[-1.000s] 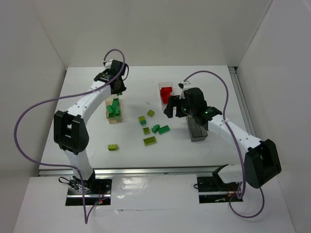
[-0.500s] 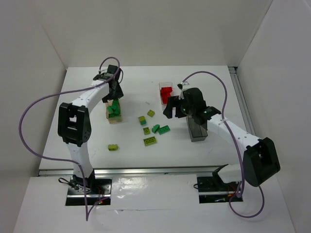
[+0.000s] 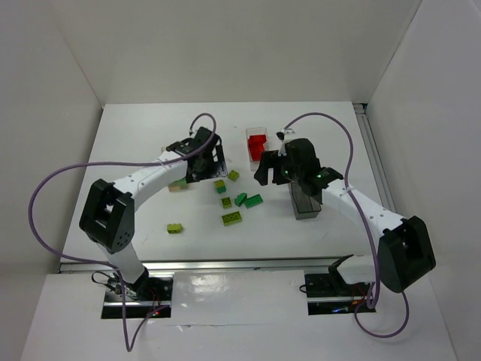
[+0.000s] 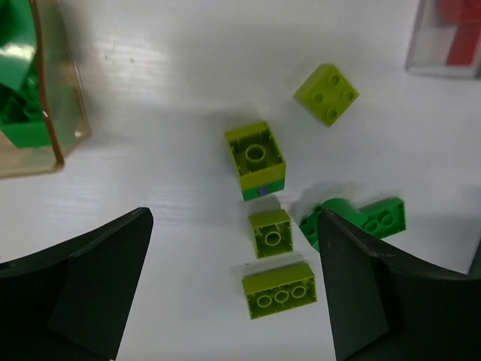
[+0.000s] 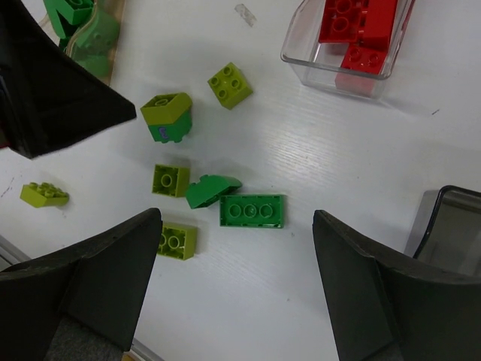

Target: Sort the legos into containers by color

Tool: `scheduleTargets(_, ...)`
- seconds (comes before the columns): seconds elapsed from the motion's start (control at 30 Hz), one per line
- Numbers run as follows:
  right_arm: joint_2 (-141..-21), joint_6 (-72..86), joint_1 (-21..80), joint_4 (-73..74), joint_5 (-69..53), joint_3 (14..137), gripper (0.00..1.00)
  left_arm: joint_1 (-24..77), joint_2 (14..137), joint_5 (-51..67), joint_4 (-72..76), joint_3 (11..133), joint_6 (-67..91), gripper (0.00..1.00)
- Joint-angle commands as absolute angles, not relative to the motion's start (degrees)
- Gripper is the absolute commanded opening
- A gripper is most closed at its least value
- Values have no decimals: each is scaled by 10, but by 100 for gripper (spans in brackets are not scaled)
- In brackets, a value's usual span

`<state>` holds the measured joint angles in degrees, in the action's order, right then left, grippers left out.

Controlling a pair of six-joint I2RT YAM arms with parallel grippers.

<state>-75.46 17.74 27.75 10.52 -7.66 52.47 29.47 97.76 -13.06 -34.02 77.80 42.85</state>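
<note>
top view first: the left pincer (image 3: 209, 167) hangs low over the white counter (image 3: 135, 135), just right of the tan wood box (image 3: 178, 186), which the arm mostly covers. can't tell from up here how its fingers stand. the right pincer (image 3: 264, 171) sits between the clear box (image 3: 258, 143) on the far side and the smoky grey box (image 3: 304, 201) on the right. the loose bricks lie in a bunch between the two arms. one lone lime brick (image 3: 175, 228) lies apart at the near left.

left wrist cam: the fingers (image 4: 83, 293) are spread wide with nothing between them, just counter underneath. down there i can see:
- a lime-on-green stack (image 4: 256, 159)
- a small lime square (image 4: 270, 233) just beside it
- a lime bar (image 4: 279, 289) next to that
- a dark green wedge (image 4: 328, 219) right against a dark green bar (image 4: 385, 216)
- a four-stud lime square (image 4: 325, 93) off on its own

the wood box shows at the edge of the shot with dark green bricks (image 4: 16, 124) inside.

right wrist cam: this pincer is spread wide too, holding nothing, above the same bunch. the clear box has red bricks (image 5: 353, 26) in it. a corner of the smoky grey box is at the edge, and i can't make out what's inside. the left pincer's dark finger pokes in right by the stack.
</note>
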Motion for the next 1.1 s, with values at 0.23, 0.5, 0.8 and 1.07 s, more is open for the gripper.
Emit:
scheduleTargets(0.23, -717, 180, 274, 108, -62, 513, 88, 361, 1041, -198, -345, 796, 603, 92)
scheduleTargets(0.5, -712, 180, 274, 108, -62, 513, 88, 361, 1106, -246, -388, 859, 680, 84)
scheduleTargets(0.8, -712, 180, 274, 113, -62, 513, 88, 356, 1162, -252, -424, 911, 686, 70)
scheduleTargets(1.07, -712, 180, 274, 113, -56, 513, 88, 356, 1162, -252, -424, 905, 675, 49)
